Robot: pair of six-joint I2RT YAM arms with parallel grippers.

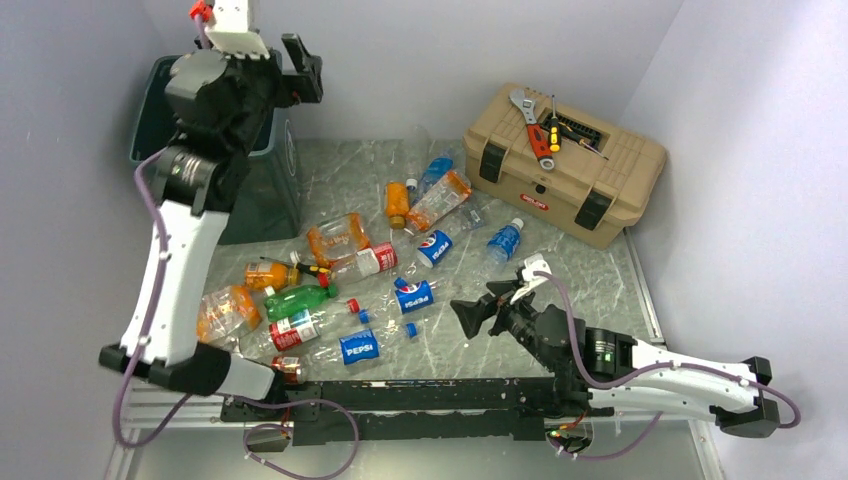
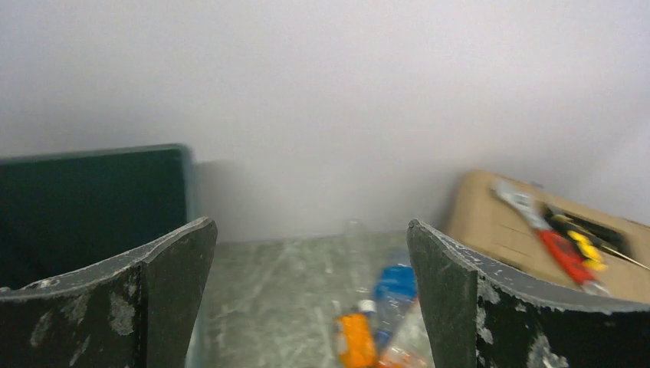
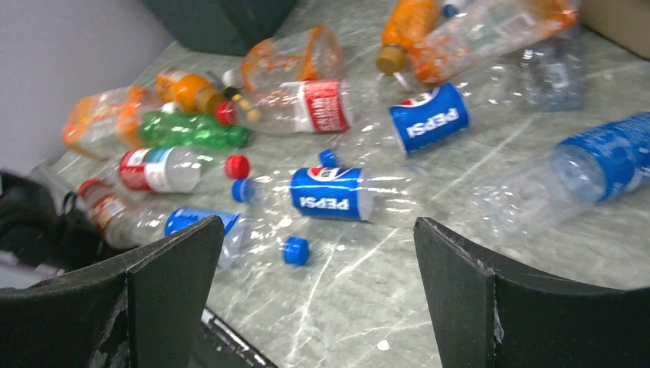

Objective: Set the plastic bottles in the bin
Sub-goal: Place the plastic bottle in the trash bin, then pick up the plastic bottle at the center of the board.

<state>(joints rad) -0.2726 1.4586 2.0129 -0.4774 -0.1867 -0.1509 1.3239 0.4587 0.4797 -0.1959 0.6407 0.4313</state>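
Top external view: on the far left, the bin stands in the back corner of the counter. My left arm rises beside it and holds my left jaws high by the bin's right-hand rim. Those jaws are spread wide and grasp nothing; in the left wrist view the gap between them shows only the back wall, the counter and a few bottles, with the bin's dark side behind the left finger. I cannot see inside the bin. To the right of the bin, the plastic bottles lie scattered on their sides across the middle of the counter. Some are orange, one is green, some are clear with red labels, and several have blue Pepsi labels. A few still have their blue caps on. Further right, my right jaws hover over the counter, well above the nearest Pepsi bottle and facing the pile. They are released and empty too. At the back right sits a tan toolbox with a wrench and screwdrivers on its lid.
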